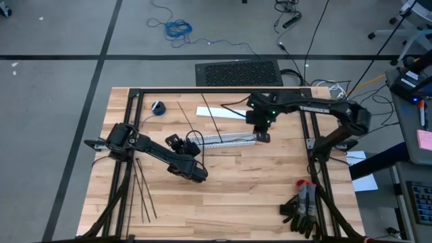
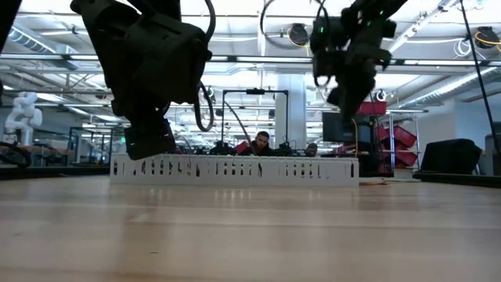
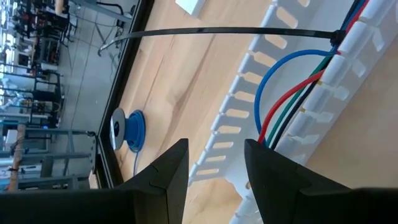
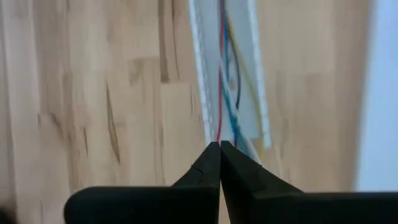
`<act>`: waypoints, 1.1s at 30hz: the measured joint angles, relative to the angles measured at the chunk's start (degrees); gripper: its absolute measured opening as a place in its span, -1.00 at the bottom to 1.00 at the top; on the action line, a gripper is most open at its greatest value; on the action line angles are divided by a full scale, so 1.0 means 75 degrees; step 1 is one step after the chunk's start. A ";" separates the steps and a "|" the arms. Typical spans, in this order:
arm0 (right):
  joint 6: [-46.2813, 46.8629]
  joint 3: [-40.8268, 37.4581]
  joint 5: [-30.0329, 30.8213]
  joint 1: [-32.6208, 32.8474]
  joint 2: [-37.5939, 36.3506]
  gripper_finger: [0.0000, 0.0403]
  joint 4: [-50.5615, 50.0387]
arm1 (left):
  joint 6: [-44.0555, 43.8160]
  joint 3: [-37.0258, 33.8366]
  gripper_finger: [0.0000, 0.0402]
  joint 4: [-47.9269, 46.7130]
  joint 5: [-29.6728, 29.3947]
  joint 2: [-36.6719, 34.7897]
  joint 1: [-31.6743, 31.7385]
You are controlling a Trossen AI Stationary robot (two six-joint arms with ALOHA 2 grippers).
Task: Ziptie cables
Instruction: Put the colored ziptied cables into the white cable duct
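Note:
The cables point(image 3: 292, 87) are red, blue, green and black wires lying in a white slotted duct point(image 1: 226, 140). They loop up out of it at its left end. A black ziptie point(image 3: 205, 30) is wrapped round them at the duct wall, and its long tail sticks out toward the far edge point(image 1: 212, 118). My left gripper point(image 3: 214, 146) is open at the duct's left end point(image 1: 181, 143), with only wood and duct showing in its gap. My right gripper point(image 4: 219, 146) is shut and empty, raised above the duct's right end point(image 1: 260, 132). Several spare zipties point(image 1: 142, 192) lie at the near left. My left gripper stands with one fingertip point(image 3: 264, 152) right in front of the foot of the wire loop point(image 3: 268, 134). The wires run down behind that fingertip, so I cannot tell whether it touches them. Nothing lies between the two fingers.
A blue spool point(image 1: 158, 107) stands at the far left, with a white sheet point(image 1: 216, 112) behind the duct. Black gloves point(image 1: 302, 208) lie at the near right. Black frame rails point(image 1: 202, 90) edge the table. The wood in front of the duct point(image 2: 250, 235) is bare.

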 joint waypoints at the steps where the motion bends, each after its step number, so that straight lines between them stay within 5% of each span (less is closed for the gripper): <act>1: 0.0284 0.0000 0.0235 0.0113 -0.0113 -1.00 0.0274 | 0.0056 0.0000 -0.23 -0.0003 -0.0003 0.0000 0.0000; 8: 0.1402 -0.0132 0.1546 0.1226 -0.0189 -1.00 0.3026 | 0.0350 0.0813 -0.23 -0.0881 -0.0004 0.0000 -0.0036; 20: 0.1610 -0.1820 0.1619 0.1898 0.0860 -1.00 0.7454 | 0.0398 0.1827 -0.23 -0.1775 -0.0461 -0.0006 -0.0152; 33: 0.1561 -0.1897 0.1612 0.1867 0.2132 -1.00 0.7876 | 0.0666 0.1285 -0.23 -0.2231 0.0041 -0.0006 -0.0152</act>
